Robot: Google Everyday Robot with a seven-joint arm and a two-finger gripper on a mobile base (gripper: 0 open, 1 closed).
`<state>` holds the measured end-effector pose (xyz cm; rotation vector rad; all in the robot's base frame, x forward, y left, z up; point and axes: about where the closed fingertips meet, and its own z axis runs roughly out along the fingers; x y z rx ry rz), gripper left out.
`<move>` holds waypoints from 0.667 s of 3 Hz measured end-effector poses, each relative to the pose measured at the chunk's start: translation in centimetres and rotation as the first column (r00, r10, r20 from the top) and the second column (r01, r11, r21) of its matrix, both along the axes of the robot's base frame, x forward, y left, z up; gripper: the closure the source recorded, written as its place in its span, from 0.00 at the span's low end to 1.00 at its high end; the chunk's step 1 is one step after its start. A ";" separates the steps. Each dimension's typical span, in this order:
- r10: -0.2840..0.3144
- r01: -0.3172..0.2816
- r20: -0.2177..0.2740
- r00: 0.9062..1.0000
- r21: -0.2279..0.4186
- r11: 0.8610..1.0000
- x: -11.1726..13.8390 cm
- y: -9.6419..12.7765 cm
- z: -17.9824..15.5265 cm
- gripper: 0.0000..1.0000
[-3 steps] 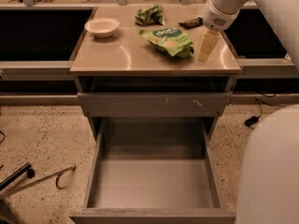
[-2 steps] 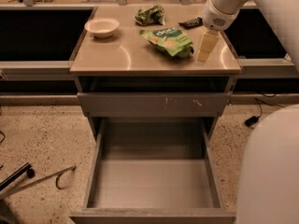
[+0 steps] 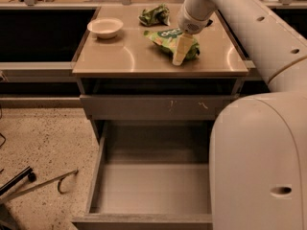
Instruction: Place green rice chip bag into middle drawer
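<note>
The green rice chip bag (image 3: 165, 36) lies flat on the right half of the cabinet top, light green with a dark green oval logo. My gripper (image 3: 180, 54) hangs from the arm coming in from the upper right and points down onto the bag's right part, covering it. The middle drawer (image 3: 148, 186) stands pulled out below, wide and grey with a bare floor. Its right side is hidden behind my body.
A white bowl (image 3: 105, 27) sits at the top's back left. A darker green lumpy bag (image 3: 154, 14) lies behind the chip bag. A shallow drawer front (image 3: 144, 107) with white scratches is shut under the top. My body (image 3: 259, 162) fills the lower right. Rods lie on the speckled floor (image 3: 38, 183).
My gripper has moved left from beside the bag's right edge to over the bag itself. The bag, bowl and drawer stay where they were.
</note>
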<state>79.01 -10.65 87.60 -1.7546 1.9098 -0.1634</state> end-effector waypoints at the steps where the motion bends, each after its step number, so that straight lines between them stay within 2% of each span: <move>1: 0.000 0.000 0.007 1.000 -0.007 1.000 2.0 2.2 -1.7 0.00; 2: 0.001 -0.001 0.007 1.000 -0.008 1.000 2.2 2.5 -2.0 0.16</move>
